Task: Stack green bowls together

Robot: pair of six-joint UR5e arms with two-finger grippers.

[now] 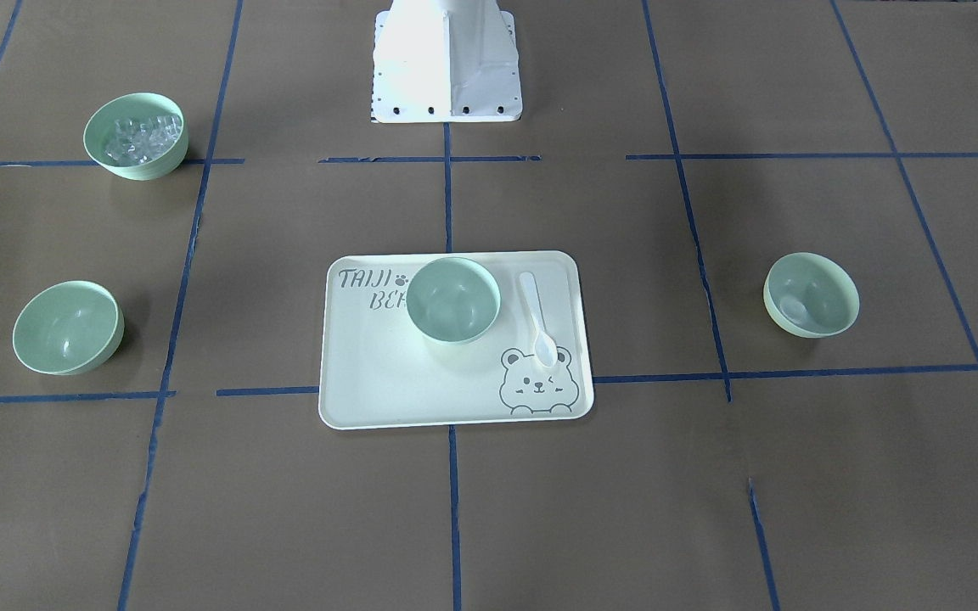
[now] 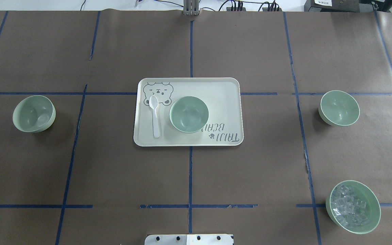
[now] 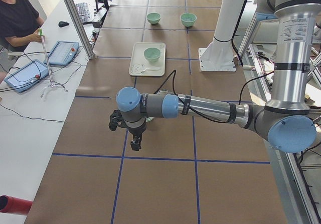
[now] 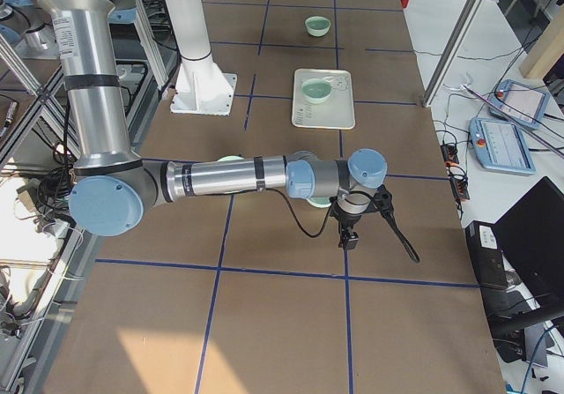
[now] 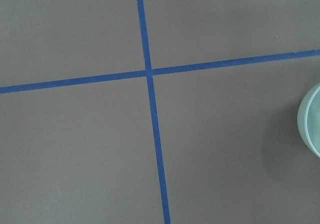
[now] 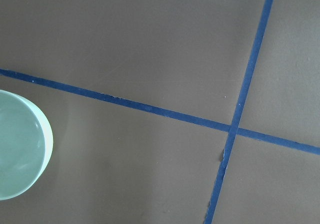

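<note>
— Three green bowls are sitting well apart. The centre bowl (image 2: 189, 114) is resting on the bear-print tray (image 2: 223, 92), just beside the white spoon (image 2: 155, 115). The left bowl (image 2: 34, 113) and the right bowl (image 2: 339, 108) are lying out on the brown paper (image 2: 114, 170) to either side.

— And the fourth one, on the right, nearer the base?

— That bowl of clear cubes (image 2: 352, 207) is carrying a load, so it is not counting for the stack.

— What are the claws doing?

— The left gripper (image 3: 135, 144) and the right gripper (image 4: 349, 235) are hanging over the paper. Each is showing only in a side view, but the fingers are spread, not pressed together.

— How are the bowls likely to be handling?

— They are looking like light, stiff, smooth plastic, so they are probably prone to slipping rather than breaking. The rim is offering the best hold, with one finger going inside the wall and the other outside, pinching gently. The rounded sides are giving a wide grasp little to bite on.
</note>
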